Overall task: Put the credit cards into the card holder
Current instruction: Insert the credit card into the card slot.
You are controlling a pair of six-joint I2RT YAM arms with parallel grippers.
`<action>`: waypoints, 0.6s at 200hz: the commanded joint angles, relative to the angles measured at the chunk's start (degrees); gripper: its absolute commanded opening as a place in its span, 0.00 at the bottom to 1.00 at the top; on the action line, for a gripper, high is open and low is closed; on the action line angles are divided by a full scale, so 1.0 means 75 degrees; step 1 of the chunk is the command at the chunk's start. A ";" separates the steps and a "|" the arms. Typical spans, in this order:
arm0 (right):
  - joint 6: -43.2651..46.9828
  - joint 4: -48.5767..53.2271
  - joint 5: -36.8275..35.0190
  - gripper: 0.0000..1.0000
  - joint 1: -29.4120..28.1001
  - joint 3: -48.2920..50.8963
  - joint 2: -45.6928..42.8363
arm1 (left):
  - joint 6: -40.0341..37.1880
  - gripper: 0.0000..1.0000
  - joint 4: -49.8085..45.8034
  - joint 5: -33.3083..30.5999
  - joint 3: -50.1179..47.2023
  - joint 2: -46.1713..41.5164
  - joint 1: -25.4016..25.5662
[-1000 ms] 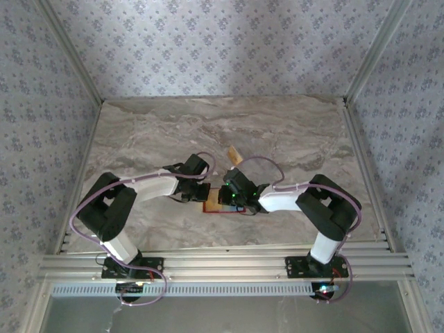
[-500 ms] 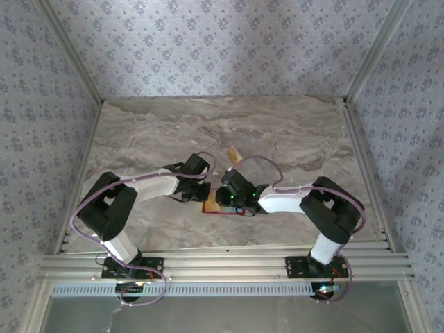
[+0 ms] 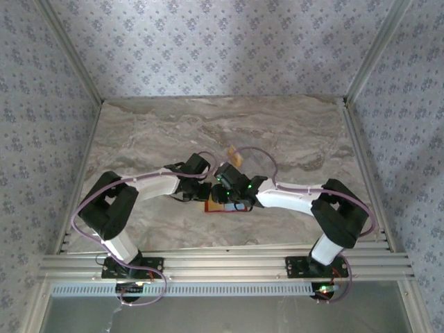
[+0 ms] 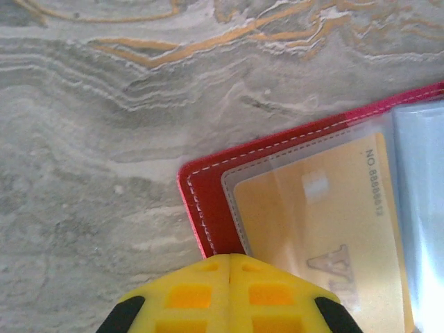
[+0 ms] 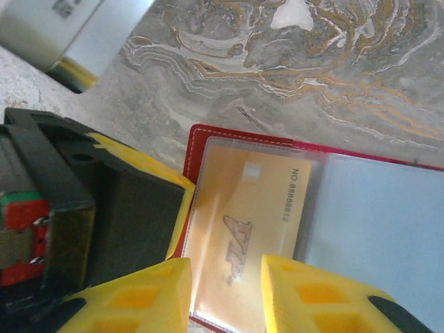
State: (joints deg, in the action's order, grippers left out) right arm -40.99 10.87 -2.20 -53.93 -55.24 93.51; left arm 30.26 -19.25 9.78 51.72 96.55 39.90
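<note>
1 card: tan card (image 5: 243,222) sits in the sleeve of holder (image 5: 198,139), mid-table.
Right gripper (image 5: 225,281): jaws just parted above it, nothing held.
Left gripper (image 4: 230,277): fingers together at holder's corner.
Meaning: tan card likely seated.

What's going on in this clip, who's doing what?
The red card holder lies open on the table. The left claw is shut and sits at the holder's corner edge, apparently pinning it down. The yellow card is tucked behind a clear pocket, with the pale blue plastic sleeves beside it in the holder. The right claw hovers over the yellow card with fingers apart, holding nothing.
</note>
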 commanded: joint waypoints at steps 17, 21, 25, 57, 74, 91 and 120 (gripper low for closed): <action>0.0561 0.1268 -0.0519 0.28 0.0012 -0.0630 -0.0246 | 0.0032 0.00 0.0000 0.0180 -0.0241 0.0625 0.0217; 0.0584 0.1343 -0.0564 0.27 0.0034 -0.0643 -0.0229 | 0.0029 0.00 0.0000 0.0174 -0.0240 0.0626 0.0214; 0.0592 0.1408 -0.0624 0.27 0.0041 -0.0679 -0.0231 | 0.0026 0.00 0.0005 0.0181 -0.0240 0.0635 0.0212; 0.1074 0.2018 -0.0886 0.28 0.0237 -0.1007 0.0147 | 0.0026 0.00 0.0009 0.0197 -0.0229 0.0641 0.0221; 0.1203 0.2189 -0.1025 0.29 0.0287 -0.1129 0.0389 | 0.0029 0.00 0.0005 0.0212 -0.0229 0.0638 0.0216; 0.1281 0.2346 -0.1165 0.30 0.0347 -0.1245 0.0624 | 0.0020 0.00 0.0003 0.0208 -0.0229 0.0626 0.0212; 0.1408 0.2353 -0.1243 0.30 0.0456 -0.1340 0.0994 | 0.0019 0.00 0.0000 0.0219 -0.0229 0.0638 0.0213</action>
State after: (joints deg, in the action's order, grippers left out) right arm -32.47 24.97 -8.91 -51.16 -63.44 98.26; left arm 30.26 -19.27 9.82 51.83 96.66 39.92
